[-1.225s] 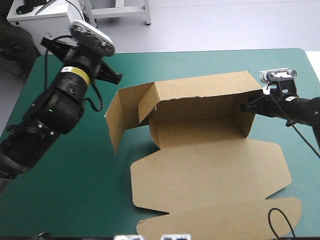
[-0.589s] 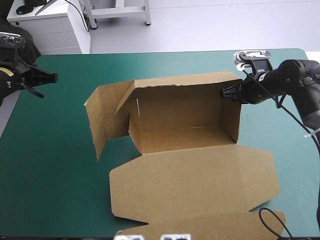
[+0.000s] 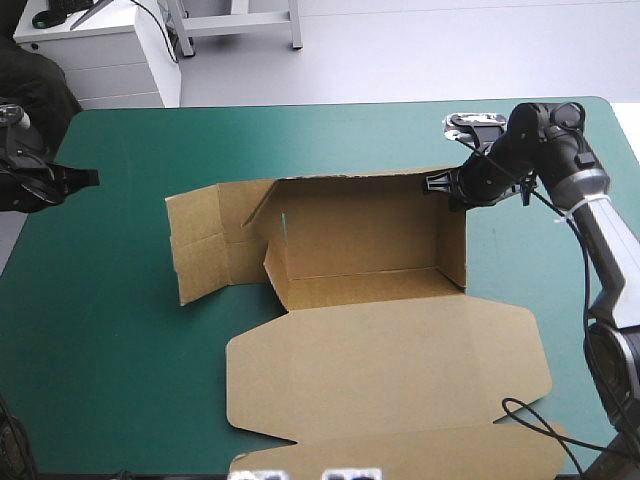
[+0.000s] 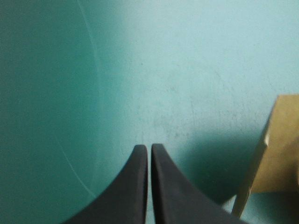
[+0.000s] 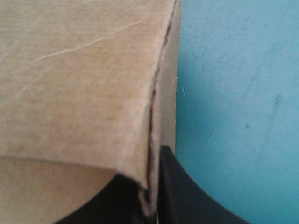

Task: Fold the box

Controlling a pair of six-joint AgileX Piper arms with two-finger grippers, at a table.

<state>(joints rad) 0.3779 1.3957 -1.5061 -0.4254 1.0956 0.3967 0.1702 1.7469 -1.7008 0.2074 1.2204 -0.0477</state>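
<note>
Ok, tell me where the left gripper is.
High view: the left gripper hovers by the table's left edge, jaws shut, well apart from the box.

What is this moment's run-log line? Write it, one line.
box: walls raised, lid flat | right gripper: shut on far right corner | left gripper: shut, empty, off the box

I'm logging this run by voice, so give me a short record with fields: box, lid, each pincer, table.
box: brown board, back and right walls raised, left flaps splayed outward
lid: flat on the table, toward its near edge
right pincer: shut on the box's far right corner
left pincer: shut, empty, at the table's left edge, apart from the box
table: teal-green cover
</note>
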